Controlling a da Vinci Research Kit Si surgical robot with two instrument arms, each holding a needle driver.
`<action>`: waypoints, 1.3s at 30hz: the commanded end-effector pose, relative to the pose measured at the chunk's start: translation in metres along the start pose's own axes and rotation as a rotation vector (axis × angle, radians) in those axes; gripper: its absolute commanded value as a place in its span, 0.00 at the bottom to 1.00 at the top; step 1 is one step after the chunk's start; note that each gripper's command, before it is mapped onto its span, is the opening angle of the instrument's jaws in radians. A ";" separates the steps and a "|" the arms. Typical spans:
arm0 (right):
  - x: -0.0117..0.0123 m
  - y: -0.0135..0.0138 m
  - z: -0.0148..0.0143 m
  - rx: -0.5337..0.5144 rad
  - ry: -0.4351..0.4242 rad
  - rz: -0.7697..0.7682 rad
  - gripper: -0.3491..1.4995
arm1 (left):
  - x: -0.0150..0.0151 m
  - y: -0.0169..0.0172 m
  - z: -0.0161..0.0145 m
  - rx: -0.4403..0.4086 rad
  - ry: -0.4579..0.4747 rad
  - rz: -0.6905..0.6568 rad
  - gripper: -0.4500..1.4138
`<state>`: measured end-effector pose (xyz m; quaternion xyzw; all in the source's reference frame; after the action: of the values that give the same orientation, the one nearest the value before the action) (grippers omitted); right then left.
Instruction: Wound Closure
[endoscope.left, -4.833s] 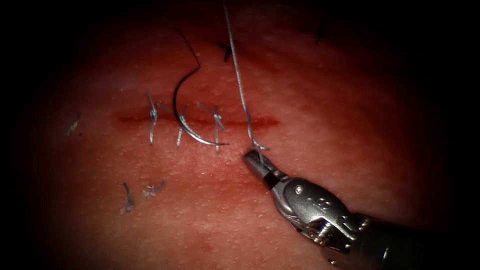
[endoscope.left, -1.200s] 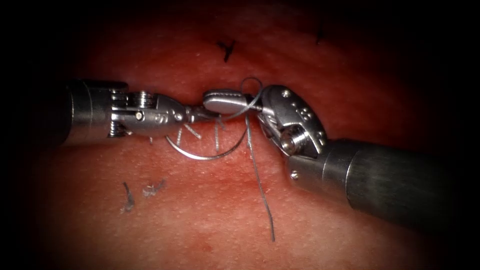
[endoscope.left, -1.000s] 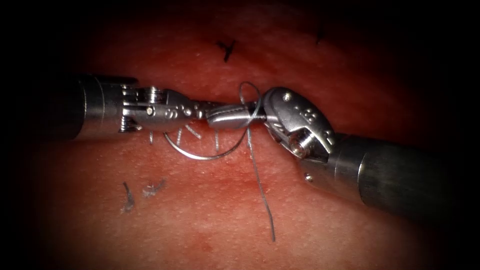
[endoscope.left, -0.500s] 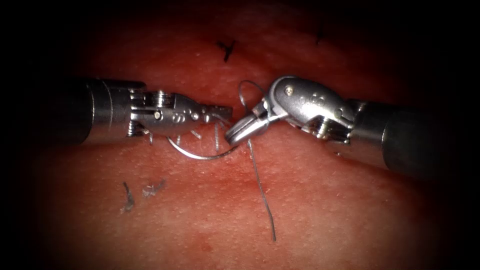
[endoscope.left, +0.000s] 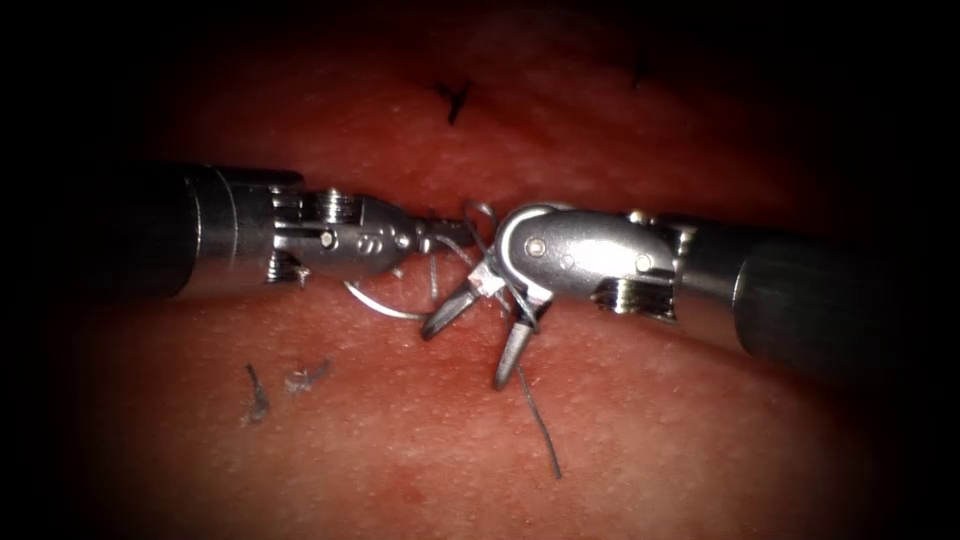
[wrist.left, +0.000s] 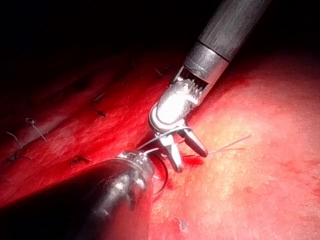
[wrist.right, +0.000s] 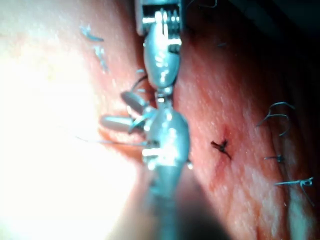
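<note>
No readable text, label or number is being shown. Small embossed marks are being seen on the wrist housing of the left arm's tool (endoscope.left: 440, 238), but they are too small to be made out.

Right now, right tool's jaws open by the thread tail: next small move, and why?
Probably close the right tool on the free thread tail. Its jaws are open, empty, with thread looped around them, the tail just past their tips. The left tool holds the thread; the needle lies loose on the tissue.
</note>
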<state>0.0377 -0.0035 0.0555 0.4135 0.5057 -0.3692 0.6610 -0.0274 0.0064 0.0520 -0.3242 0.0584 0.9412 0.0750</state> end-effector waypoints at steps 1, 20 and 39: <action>-0.0002 0.0013 -0.0009 0.012 -0.013 -0.011 0.61 | 0.0004 -0.0004 0.0008 0.002 0.002 0.000 0.00; -0.0023 -0.0021 0.0009 0.143 -0.184 -0.059 0.58 | 0.0000 0.0001 0.0002 -0.005 0.011 0.006 0.00; -0.0044 -0.0017 0.0017 0.113 -0.178 0.006 0.00 | 0.0018 0.0051 -0.0030 -0.009 0.015 0.022 0.00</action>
<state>0.0351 -0.0058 0.0596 0.4189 0.4248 -0.4255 0.6804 -0.0274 0.0000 0.0481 -0.3303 0.0566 0.9401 0.0623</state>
